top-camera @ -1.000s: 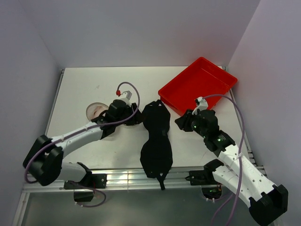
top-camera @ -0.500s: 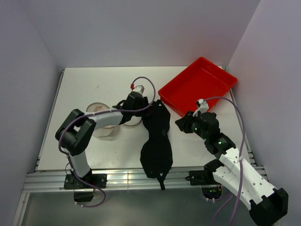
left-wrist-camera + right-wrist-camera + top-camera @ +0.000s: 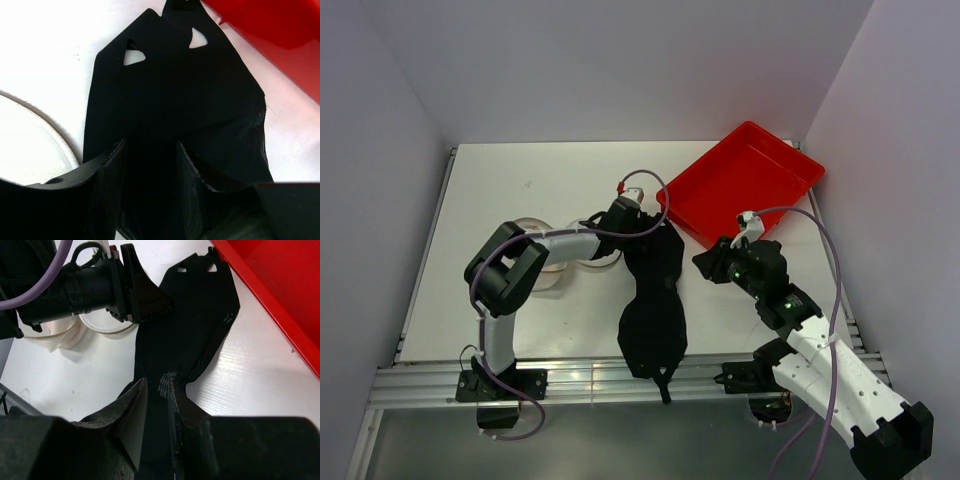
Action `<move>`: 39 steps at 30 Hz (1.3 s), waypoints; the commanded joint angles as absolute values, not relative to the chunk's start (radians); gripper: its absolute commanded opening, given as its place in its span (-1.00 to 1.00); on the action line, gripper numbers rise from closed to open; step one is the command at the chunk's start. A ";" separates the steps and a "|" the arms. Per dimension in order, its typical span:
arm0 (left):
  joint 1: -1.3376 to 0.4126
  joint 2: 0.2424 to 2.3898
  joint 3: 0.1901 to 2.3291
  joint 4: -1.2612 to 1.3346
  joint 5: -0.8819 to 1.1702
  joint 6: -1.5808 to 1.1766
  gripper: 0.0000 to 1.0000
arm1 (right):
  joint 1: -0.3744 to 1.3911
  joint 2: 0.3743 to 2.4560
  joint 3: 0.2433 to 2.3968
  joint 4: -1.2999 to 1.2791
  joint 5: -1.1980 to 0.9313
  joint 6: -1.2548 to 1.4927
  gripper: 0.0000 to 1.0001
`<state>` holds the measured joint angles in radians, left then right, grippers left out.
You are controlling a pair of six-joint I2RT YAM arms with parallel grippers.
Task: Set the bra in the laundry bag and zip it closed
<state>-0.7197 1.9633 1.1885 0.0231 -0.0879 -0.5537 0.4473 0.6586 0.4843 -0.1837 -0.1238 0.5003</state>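
"Black cloth, that's the bra [image 3: 653,300]. How does it lie?"

"Flat on the counter [image 3: 520,180]. In the overhead view its long axis runs from 12 to 6 o'clock, and the strap end hangs over the near edge at 6."

"Which arm is nearer?"

"The left. The left fingers [image 3: 107,195] are about half open and straddle the bra's 12 o'clock end. The cloth is right beneath them, but nothing is pinched yet. The right fingers [image 3: 134,410] hang just off the bra's waist at 3 o'clock, parted only a little and empty as far as I can see."

"And the laundry bag [image 3: 57,342]?"

"Just beside that same end, toward 9 o'clock, partly under the left arm. I can't tell which way its mouth faces. So the haul is short, from 3 toward 9."

"Room?"

"Tight at 1 o'clock, where the red tray [image 3: 740,180] corner nearly meets the bra. Bare counter lies toward 11. I'd judge the trailing length the main worry, since it could drag or snag on the bag's rim."
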 commanded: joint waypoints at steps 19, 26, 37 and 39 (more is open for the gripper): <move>-0.791 2.025 1.233 -0.081 -0.286 -0.500 0.21 | 0.454 0.598 0.514 -0.163 -0.078 0.520 0.03; -0.805 2.013 1.224 -0.054 -0.319 -0.495 0.38 | 0.453 0.620 0.511 -0.147 -0.101 0.518 0.02; -0.805 1.956 1.157 0.043 -0.281 -0.500 -1.00 | 0.454 0.609 0.491 -0.140 -0.038 0.506 0.00; -0.807 1.921 1.128 0.084 -0.256 -0.509 -1.00 | 0.454 0.635 0.477 -0.118 -0.035 0.512 0.03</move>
